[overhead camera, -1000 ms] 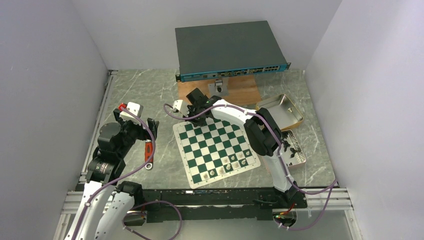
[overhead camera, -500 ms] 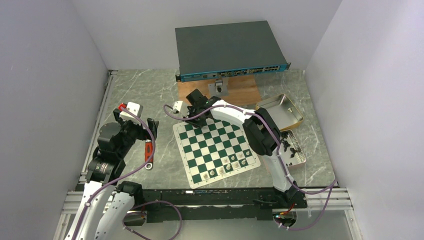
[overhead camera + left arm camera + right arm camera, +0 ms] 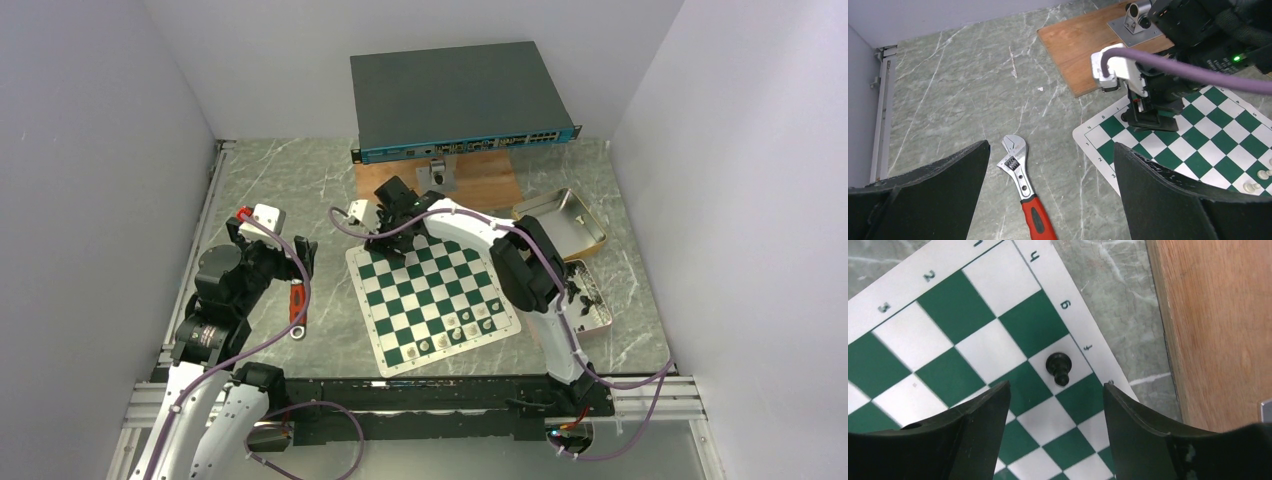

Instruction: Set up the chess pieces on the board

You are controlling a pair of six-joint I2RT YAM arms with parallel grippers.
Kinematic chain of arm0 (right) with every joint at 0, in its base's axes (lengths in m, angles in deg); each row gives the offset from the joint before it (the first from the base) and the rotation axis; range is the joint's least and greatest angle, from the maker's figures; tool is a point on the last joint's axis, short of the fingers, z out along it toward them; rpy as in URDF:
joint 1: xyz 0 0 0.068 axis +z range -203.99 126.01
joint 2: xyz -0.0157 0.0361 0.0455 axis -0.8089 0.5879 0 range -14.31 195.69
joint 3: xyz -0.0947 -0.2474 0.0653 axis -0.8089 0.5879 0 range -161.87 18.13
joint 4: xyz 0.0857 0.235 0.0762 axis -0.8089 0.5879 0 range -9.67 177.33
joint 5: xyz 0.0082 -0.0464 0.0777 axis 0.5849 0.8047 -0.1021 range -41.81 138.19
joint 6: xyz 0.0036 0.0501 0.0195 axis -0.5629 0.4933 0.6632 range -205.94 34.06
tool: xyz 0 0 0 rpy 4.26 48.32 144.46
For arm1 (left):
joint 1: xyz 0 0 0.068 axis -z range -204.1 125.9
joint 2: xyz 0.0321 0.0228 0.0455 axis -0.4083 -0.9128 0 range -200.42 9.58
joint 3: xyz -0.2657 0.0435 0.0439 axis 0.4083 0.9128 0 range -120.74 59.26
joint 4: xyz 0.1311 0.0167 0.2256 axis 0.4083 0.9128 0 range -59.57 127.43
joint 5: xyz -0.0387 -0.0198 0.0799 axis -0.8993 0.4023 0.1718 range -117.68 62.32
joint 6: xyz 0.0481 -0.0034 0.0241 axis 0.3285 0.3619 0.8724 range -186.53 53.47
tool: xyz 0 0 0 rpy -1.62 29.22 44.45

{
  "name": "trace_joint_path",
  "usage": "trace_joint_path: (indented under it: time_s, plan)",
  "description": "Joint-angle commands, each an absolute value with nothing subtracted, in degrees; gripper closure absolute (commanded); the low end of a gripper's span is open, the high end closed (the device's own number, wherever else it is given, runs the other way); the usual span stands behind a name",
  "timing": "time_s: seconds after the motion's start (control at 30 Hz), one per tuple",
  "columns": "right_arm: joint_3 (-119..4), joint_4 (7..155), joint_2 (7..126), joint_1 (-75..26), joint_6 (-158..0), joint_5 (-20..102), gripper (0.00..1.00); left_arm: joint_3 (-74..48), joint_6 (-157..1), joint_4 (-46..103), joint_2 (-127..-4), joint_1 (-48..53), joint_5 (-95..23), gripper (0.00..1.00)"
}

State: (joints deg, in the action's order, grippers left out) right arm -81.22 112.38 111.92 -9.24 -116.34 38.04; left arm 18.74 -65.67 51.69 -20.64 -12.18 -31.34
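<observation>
Right jaws, wrist view: released and spread wide, fingers [image 3: 980, 425] at either side of the frame, touching nothing.
Black piece [image 3: 1058, 368]: stands free on a white square in the outermost row of the board [image 3: 955, 305], beside the printed "f". It is probably a pawn, though from nearly overhead its type is hard to tell.
Step in hand: placing this piece looks finished, since nothing grips it.
Left jaws, wrist view: parted with nothing between them, hanging over the surface [image 3: 958, 100] near a red-handled wrench [image 3: 1020, 175].
Hidden here: the right arm's fingers cover part of the black piece. White pieces [image 3: 1254, 186] are cut off at the frame edge.
Right arm [image 3: 470, 228], top view: stretched to the board's far left corner, its own body masking the jaws.
Pink tray [image 3: 606, 320]: holds more black pieces, too small to count and partly behind the arm.
White pieces, top view: in the near rows, which are only partly filled.
Next move: rise straight up without brushing the placed piece, swing back to the tray, and pinch one small piece cleanly from the cluster.
</observation>
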Motion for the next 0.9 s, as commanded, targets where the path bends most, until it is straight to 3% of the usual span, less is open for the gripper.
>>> trace_joint_path:
  time_s: [0.0,0.2,0.47,0.87]
  plan:
    - [-79.15,114.16,101.89,-9.5,-117.63,36.54,0.26,18.73,-65.56,49.62,-19.98,-12.5,-32.58,0.01]
    - [-71.43,119.6,91.67,-9.52,-123.86,30.83,0.21,18.99,-65.63,49.21,-19.68,-12.5,-33.49,0.01]
    - [-59.25,132.55,72.88,-13.81,-135.01,19.73,0.21,19.61,-66.18,47.73,-20.72,-12.5,-39.2,0.01]
    - [-45.23,131.87,52.55,-53.0,-131.59,-4.02,0.16,18.7,-66.18,48.53,-23.26,-12.72,-42.47,0.01]
